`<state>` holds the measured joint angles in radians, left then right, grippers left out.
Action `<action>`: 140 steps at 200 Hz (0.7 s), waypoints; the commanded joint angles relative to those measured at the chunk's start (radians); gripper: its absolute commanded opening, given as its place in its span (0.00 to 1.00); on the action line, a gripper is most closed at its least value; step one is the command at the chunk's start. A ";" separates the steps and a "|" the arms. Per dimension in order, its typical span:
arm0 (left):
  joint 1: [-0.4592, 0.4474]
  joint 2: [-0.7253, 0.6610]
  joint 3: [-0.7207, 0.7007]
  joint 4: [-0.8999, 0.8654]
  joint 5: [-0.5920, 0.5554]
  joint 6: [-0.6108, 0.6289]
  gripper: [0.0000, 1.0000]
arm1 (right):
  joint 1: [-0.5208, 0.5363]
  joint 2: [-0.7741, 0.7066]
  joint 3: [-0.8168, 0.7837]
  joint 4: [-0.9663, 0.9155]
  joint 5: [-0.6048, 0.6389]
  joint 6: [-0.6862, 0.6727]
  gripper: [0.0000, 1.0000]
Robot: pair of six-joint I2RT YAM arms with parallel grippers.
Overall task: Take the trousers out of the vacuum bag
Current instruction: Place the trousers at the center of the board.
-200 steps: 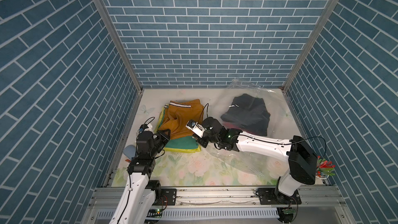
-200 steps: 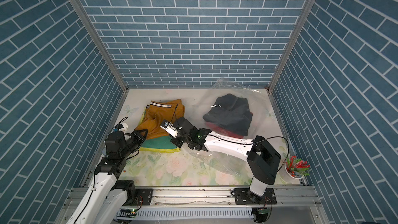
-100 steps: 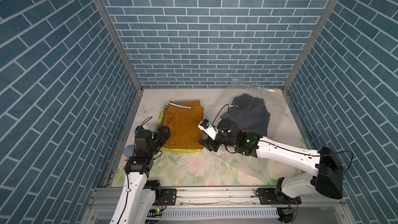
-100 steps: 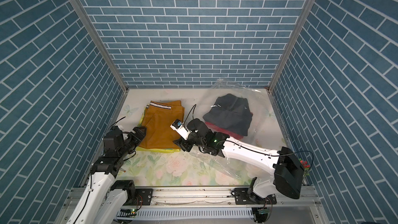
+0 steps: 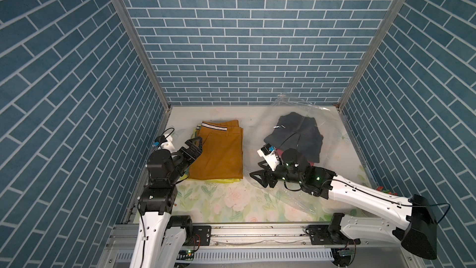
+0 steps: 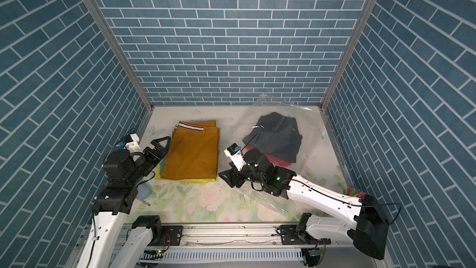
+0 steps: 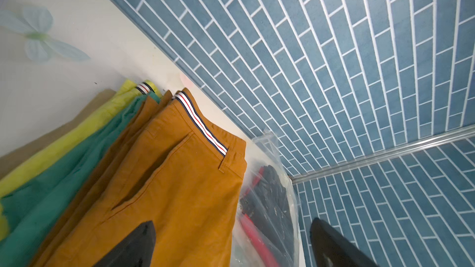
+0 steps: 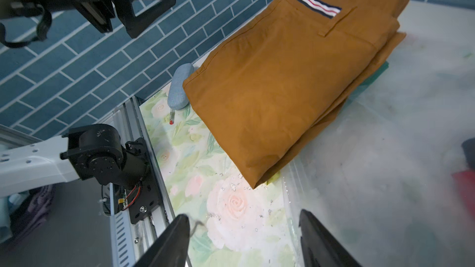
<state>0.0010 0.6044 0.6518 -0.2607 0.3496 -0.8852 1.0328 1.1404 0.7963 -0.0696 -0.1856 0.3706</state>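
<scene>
Left gripper (image 5: 193,148), right gripper (image 5: 259,174): both spread, empty. Black trousers (image 5: 300,135) sit in the bag (image 5: 333,125), close behind your right wrist; left arm well apart.

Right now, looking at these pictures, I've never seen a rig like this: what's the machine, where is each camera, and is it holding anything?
Two robot arms work over a flowered table. Two pictures look down from overhead, and two come from cameras on the arms' wrists. The mustard trousers top a folded pile lying outside the vacuum bag. The black trousers and a red pair lie inside it. The left pincer and the right pincer are both open and hold nothing.
</scene>
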 commanded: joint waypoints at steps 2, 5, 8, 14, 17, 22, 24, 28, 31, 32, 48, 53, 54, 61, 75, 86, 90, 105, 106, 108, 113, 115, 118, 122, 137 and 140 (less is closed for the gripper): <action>-0.019 0.025 -0.083 0.142 0.083 -0.062 0.99 | -0.002 -0.008 -0.045 0.050 -0.016 0.195 0.70; -0.023 0.028 -0.091 0.156 0.082 -0.065 0.99 | -0.002 -0.005 -0.050 0.056 -0.018 0.210 0.70; -0.030 0.028 -0.096 0.167 0.081 -0.066 0.99 | -0.002 -0.002 -0.057 0.062 -0.020 0.226 0.70; -0.043 0.056 -0.103 0.187 0.074 -0.072 1.00 | -0.002 0.004 -0.072 0.078 -0.033 0.255 0.70; -0.052 0.066 -0.106 0.197 0.072 -0.073 0.99 | -0.002 0.007 -0.082 0.091 -0.043 0.270 0.70; -0.064 0.082 -0.108 0.211 0.066 -0.074 1.00 | -0.001 0.011 -0.099 0.115 -0.059 0.290 0.70; -0.070 0.089 -0.107 0.216 0.063 -0.073 1.00 | -0.001 0.011 -0.105 0.125 -0.065 0.296 0.70; -0.082 0.103 -0.106 0.226 0.059 -0.073 1.00 | 0.001 0.013 -0.120 0.146 -0.071 0.312 0.70; -0.091 0.114 -0.104 0.233 0.053 -0.071 0.99 | 0.001 0.013 -0.130 0.162 -0.075 0.322 0.70; -0.094 0.117 -0.103 0.235 0.052 -0.071 0.99 | 0.002 0.013 -0.133 0.167 -0.076 0.326 0.70; -0.145 0.180 -0.086 0.265 0.014 -0.060 1.00 | 0.003 0.023 -0.183 0.227 -0.080 0.374 0.69; -0.158 0.202 -0.080 0.276 0.004 -0.057 1.00 | 0.004 0.028 -0.196 0.239 -0.079 0.388 0.69; -0.159 0.204 -0.078 0.277 0.002 -0.056 1.00 | 0.004 0.029 -0.197 0.242 -0.079 0.390 0.70; -0.173 0.235 -0.070 0.294 -0.009 -0.052 1.00 | 0.007 0.038 -0.210 0.257 -0.078 0.405 0.70; -0.190 0.294 -0.055 0.336 -0.014 -0.051 0.99 | 0.011 0.061 -0.234 0.282 -0.066 0.441 0.70; -0.198 0.341 -0.040 0.354 -0.040 -0.038 0.99 | 0.013 0.083 -0.246 0.293 -0.048 0.462 0.70; -0.199 0.359 -0.034 0.362 -0.048 -0.032 1.00 | 0.012 0.091 -0.249 0.293 -0.037 0.471 0.69; -0.198 0.422 -0.017 0.376 -0.083 -0.015 1.00 | 0.011 0.104 -0.269 0.302 0.033 0.498 0.69; -0.198 0.426 -0.016 0.377 -0.086 -0.014 0.99 | 0.011 0.105 -0.271 0.302 0.037 0.498 0.69; -0.197 0.437 -0.013 0.378 -0.090 -0.011 0.99 | 0.010 0.105 -0.272 0.302 0.050 0.500 0.69; -0.197 0.457 -0.006 0.378 -0.102 -0.005 1.00 | 0.008 0.107 -0.274 0.297 0.078 0.502 0.69; -0.197 0.464 -0.004 0.378 -0.108 -0.002 1.00 | 0.006 0.108 -0.275 0.292 0.088 0.503 0.69; -0.197 0.476 -0.001 0.377 -0.115 0.000 1.00 | 0.004 0.110 -0.273 0.285 0.102 0.503 0.69; -0.197 0.491 0.004 0.377 -0.127 0.003 0.99 | 0.002 0.113 -0.273 0.274 0.133 0.502 0.69; -0.188 0.537 0.015 0.376 -0.170 0.015 1.00 | -0.018 0.120 -0.286 0.264 0.182 0.496 0.66; -0.185 0.547 0.015 0.375 -0.179 0.015 1.00 | -0.024 0.122 -0.291 0.270 0.185 0.495 0.66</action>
<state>-0.1936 1.0966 0.6353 0.0837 0.2630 -0.9119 1.0382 1.2480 0.5282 0.1844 -0.1352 0.8345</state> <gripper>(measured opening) 0.995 0.671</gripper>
